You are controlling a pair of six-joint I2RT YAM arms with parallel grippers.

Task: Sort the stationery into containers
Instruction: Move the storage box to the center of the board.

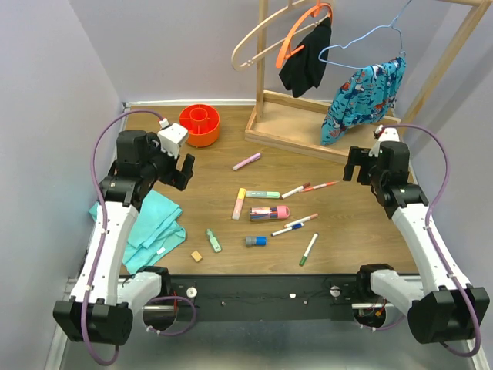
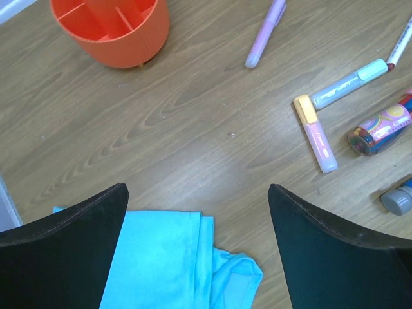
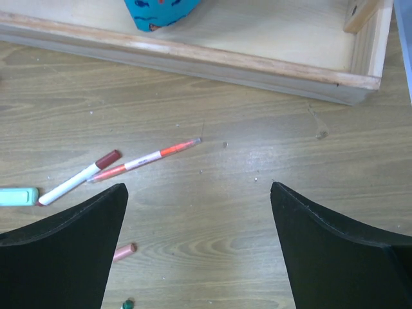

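In the left wrist view the orange organiser (image 2: 112,38) is cut by the top edge, so only its near wall and parts of its dividers show. To the right of the organiser, the far end of the lilac highlighter (image 2: 264,35) runs off the same edge. Farther right of the organiser, a white marker (image 2: 400,45), the pink-and-dark tube (image 2: 380,129) and the blue-grey piece (image 2: 399,198) run out past the right edge. Below the organiser in that view, the teal cloth (image 2: 161,257) is partly hidden behind a dark finger (image 2: 58,257) of the left gripper (image 2: 196,190) and cut by the bottom edge. In the top view the tan cube (image 1: 197,256), well in front of the organiser, is too small to tell what it is. The print on the green-capped marker (image 1: 308,250) cannot be read.
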